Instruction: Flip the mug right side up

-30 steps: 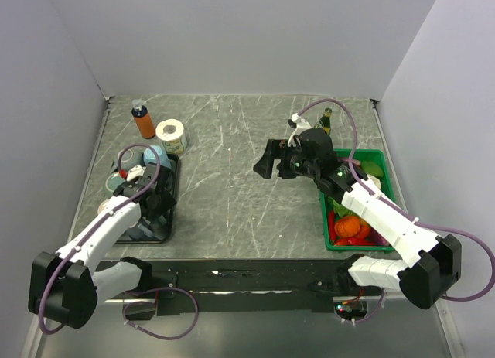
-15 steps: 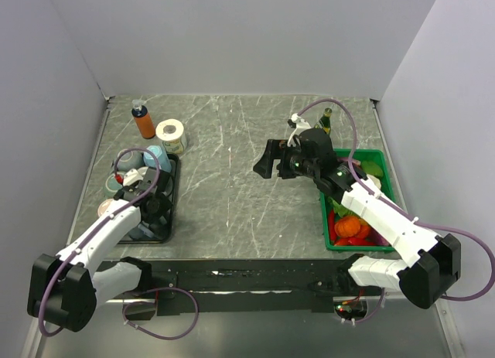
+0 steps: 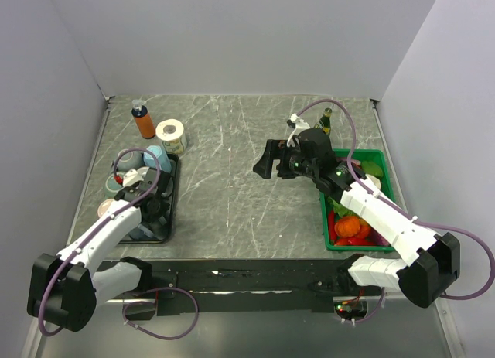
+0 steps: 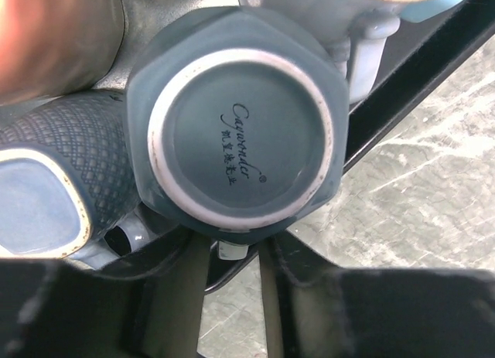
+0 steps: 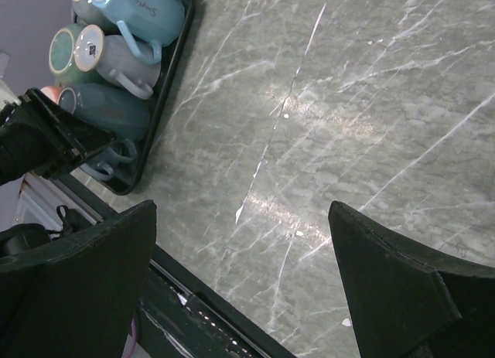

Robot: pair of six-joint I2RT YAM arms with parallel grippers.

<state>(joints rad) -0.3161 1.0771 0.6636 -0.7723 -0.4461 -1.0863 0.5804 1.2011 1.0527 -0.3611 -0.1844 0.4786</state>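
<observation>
Left pincer [image 4: 230, 287] is a dark blur at the bottom of its own camera. Its jaws are close together by the teal mug [image 4: 241, 134], but whether it is squeezing anything is hard to tell. The mug's mouth is hidden. Its round bottom faces that camera, so its long way runs straight away from it. It sits in the black tray [image 4: 410, 72] among other mugs [image 5: 116, 60], on the left of the surface [image 5: 348, 103]. Right pincer [image 5: 241, 219] is wide, holding nothing.

Overhead view spans the table [image 3: 232, 180]; both wrist views share the tray [image 5: 168, 72], left closest.
</observation>
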